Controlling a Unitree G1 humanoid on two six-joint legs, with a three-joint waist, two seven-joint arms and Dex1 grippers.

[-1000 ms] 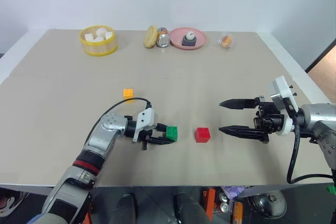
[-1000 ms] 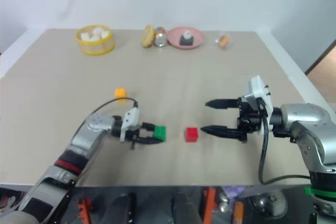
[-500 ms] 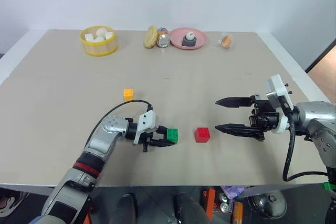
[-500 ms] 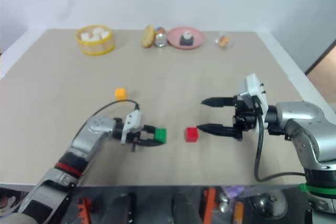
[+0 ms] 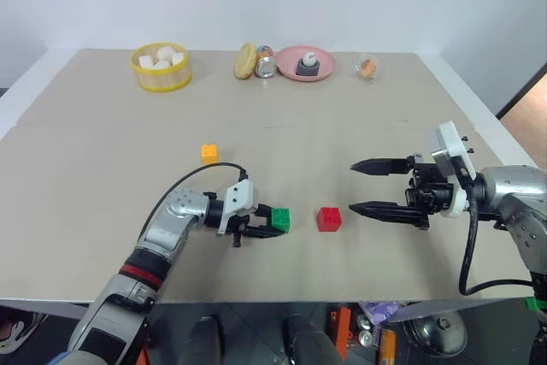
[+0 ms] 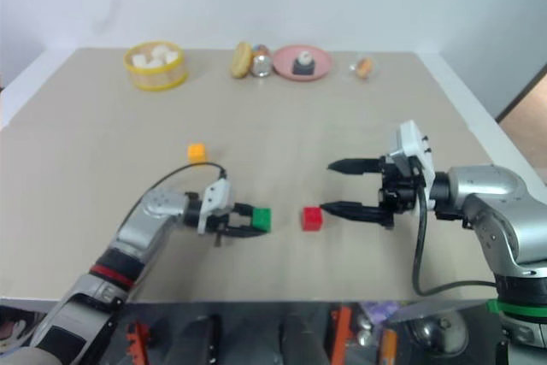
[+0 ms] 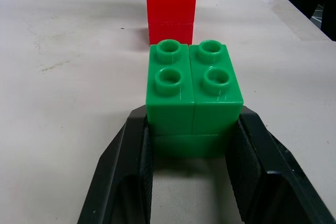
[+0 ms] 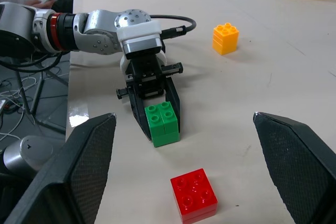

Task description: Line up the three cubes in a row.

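Note:
My left gripper is shut on the green cube, which rests on the table near the front; its fingers clamp the cube's two sides. The red cube sits just to the right of the green one, a small gap between them. The orange-yellow cube lies apart, further back and to the left. My right gripper hovers open to the right of the red cube, nothing between its fingers.
Along the table's back edge stand a yellow round basket of white lumps, a pink plate with a small object, a can and a round item, and a small orange thing. The table's right edge is near my right arm.
My right gripper has drifted slightly left toward the red cube. The left gripper and the green cube have kept still.

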